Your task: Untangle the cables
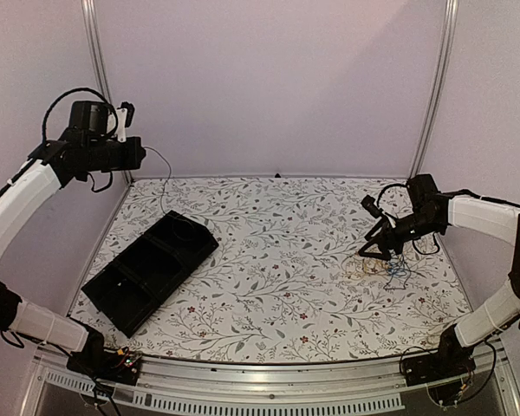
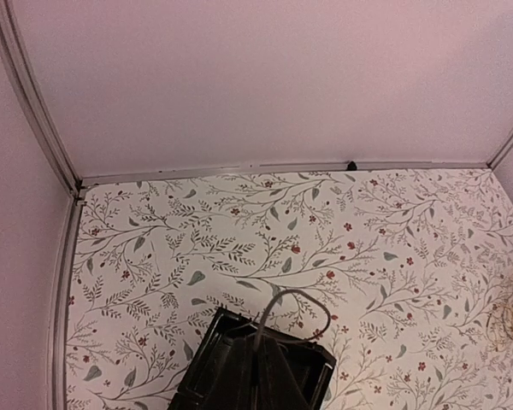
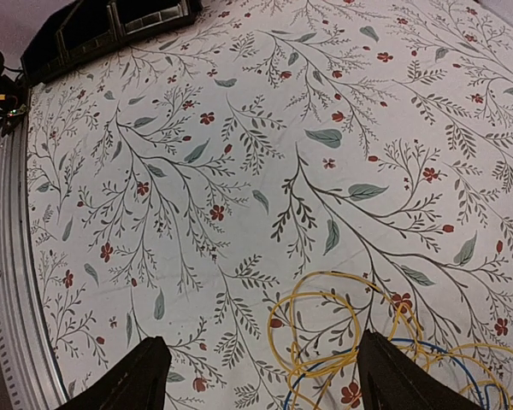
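Hovering right pincer (image 3: pixel 262 376), jaws wide apart, over cables (image 3: pixel 359 329).
Yellow and blue loops lie between and just beneath its fingertips; left pincer (image 1: pixel 137 153) raised, fingers pressed together.

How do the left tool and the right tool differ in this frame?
The left tool is shut; the right tool stands wide open. The left tool is raised high at the far left; the right tool is low, just above the cables. The left tool grips a thin dark cable that trails down to the black tray; the right tool holds nothing. Both are black, two-fingered.
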Tool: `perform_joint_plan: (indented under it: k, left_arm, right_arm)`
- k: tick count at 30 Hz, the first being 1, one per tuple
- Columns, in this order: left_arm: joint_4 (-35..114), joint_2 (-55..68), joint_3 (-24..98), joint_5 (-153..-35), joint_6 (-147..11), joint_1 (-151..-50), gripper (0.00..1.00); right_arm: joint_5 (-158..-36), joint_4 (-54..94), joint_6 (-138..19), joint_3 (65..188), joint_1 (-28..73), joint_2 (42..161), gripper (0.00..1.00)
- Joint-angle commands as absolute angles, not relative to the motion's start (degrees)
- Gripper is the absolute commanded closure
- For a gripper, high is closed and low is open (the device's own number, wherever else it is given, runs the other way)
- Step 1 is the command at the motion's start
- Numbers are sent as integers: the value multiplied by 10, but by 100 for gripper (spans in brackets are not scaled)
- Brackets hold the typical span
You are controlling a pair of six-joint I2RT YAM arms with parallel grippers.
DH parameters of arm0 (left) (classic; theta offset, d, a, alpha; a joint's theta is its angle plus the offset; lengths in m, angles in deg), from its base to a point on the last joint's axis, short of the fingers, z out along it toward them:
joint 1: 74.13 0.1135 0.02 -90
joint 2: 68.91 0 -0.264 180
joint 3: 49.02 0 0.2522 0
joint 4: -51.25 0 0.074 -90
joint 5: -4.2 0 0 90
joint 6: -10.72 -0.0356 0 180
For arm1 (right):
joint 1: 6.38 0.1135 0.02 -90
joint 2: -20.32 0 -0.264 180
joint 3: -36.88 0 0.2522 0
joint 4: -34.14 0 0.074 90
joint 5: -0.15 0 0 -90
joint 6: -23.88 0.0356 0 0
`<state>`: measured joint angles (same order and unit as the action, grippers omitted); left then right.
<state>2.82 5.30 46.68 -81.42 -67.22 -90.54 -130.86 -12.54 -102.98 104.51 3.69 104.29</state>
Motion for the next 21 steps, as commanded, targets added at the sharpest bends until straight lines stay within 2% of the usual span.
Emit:
perform_joint_plan:
  k: [1, 8, 21]
  left_arm:
    - [63, 44, 416, -828, -668, -896, 100]
    - [98, 54, 342, -843, -660, -894, 100]
    - [148, 168, 289, -928, -639, -895, 100]
  right_arm:
    - [-1308, -118, -1035, 1037, 37, 1047, 21]
    - [-1309, -122, -1038, 1040, 37, 1061, 21]
    - [-1307, -129, -1043, 1042, 39, 1072, 21]
